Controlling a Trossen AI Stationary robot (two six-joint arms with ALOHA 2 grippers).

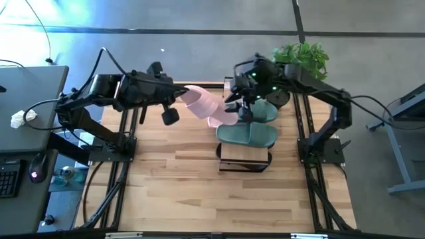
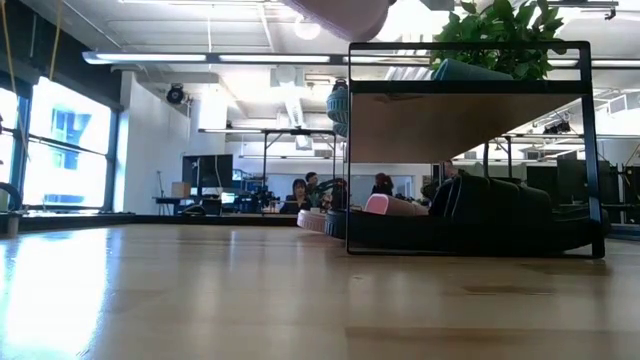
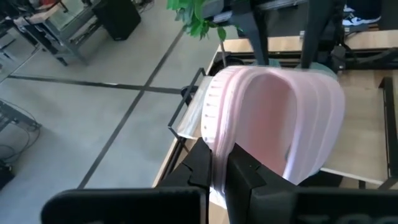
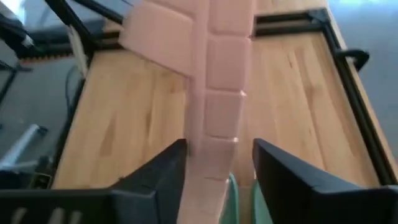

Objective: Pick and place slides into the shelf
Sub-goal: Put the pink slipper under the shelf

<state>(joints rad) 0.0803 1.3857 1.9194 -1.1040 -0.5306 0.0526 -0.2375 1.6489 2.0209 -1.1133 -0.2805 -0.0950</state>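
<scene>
My left gripper [image 1: 180, 93] is shut on a pale pink slide [image 1: 201, 101], held in the air over the table's far part; the slide shows at the top of the low view [image 2: 340, 14]. My right gripper [image 1: 240, 105] is open, one finger on each side of that slide's other end [image 4: 214, 118]; I cannot tell whether they touch it. Two sage green slides [image 1: 247, 135] lie on the shelf's top board [image 1: 244, 155]. Black slides [image 2: 500, 215] lie on its lower level. Another pink slide [image 2: 388, 205] shows low behind the shelf. My left gripper pinches the pink slide's sole by its rim [image 3: 217, 140] between its two fingers, at the end nearest the left arm. The fingers come roughly level from the table's left. The slide stands on edge, strap [image 3: 314, 106] arching out, lifted clear of table and shelf.
A potted plant [image 1: 302, 56] stands at the far right corner behind the right arm. A desk with a keyboard [image 1: 26, 133] stands left of the table. The wooden tabletop [image 1: 172, 179] lies bare near the front. People sit far off in the room [image 2: 298, 190].
</scene>
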